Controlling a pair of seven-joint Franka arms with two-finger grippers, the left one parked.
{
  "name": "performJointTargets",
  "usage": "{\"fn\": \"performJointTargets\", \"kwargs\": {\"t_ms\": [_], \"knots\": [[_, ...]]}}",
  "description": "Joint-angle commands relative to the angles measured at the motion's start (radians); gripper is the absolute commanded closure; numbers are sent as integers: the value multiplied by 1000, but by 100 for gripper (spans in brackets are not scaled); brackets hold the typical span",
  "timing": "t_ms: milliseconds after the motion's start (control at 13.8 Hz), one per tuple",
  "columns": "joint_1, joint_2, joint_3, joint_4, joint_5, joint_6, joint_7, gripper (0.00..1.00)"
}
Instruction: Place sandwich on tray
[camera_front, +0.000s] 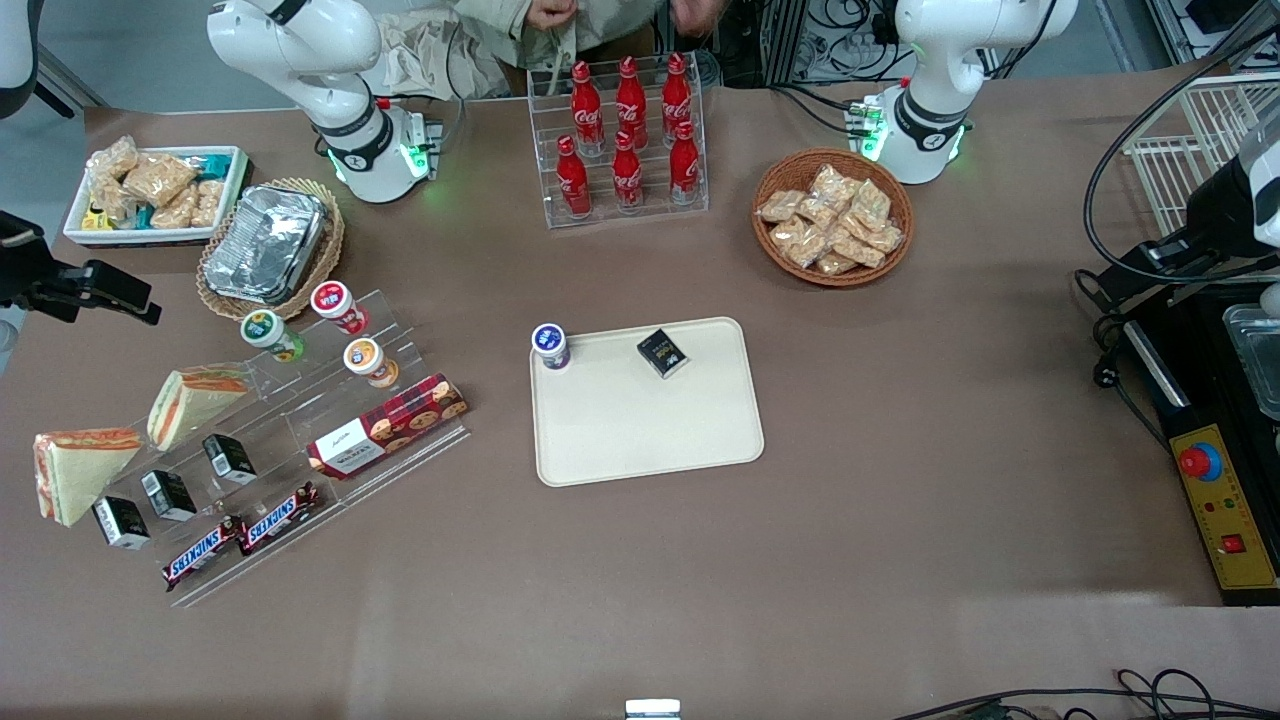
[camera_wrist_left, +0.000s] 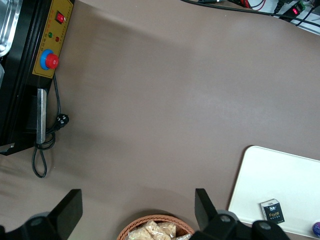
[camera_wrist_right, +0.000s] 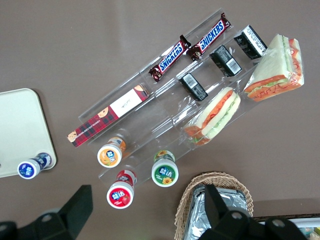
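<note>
Two wrapped triangular sandwiches lean on a clear stepped display rack (camera_front: 300, 440) at the working arm's end of the table. One sandwich (camera_front: 192, 400) (camera_wrist_right: 215, 117) sits higher on the rack. The other sandwich (camera_front: 80, 472) (camera_wrist_right: 275, 70) is at the rack's outer end. The cream tray (camera_front: 650, 440) (camera_wrist_right: 20, 130) (camera_wrist_left: 285, 175) lies mid-table, with a blue-lidded cup (camera_front: 550, 346) and a small black box (camera_front: 662, 353) on it. My gripper (camera_front: 100, 285) (camera_wrist_right: 147, 212) hangs open and empty, high above the table near the foil container, apart from both sandwiches.
The rack also holds three snack cups (camera_front: 338, 305), a biscuit box (camera_front: 388, 427), two Snickers bars (camera_front: 240, 535) and black boxes (camera_front: 168, 494). A foil container in a wicker basket (camera_front: 268, 245), a white snack bin (camera_front: 155, 195), a cola bottle rack (camera_front: 625, 140) and a snack basket (camera_front: 832, 218) stand farther from the camera.
</note>
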Motion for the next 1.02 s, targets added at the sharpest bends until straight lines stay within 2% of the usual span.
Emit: {"fn": "performJointTargets", "kwargs": {"t_ms": [0, 944], "knots": [[-3, 15, -12, 16, 6, -12, 1, 1], [-40, 47, -44, 18, 2, -20, -2, 1]]}}
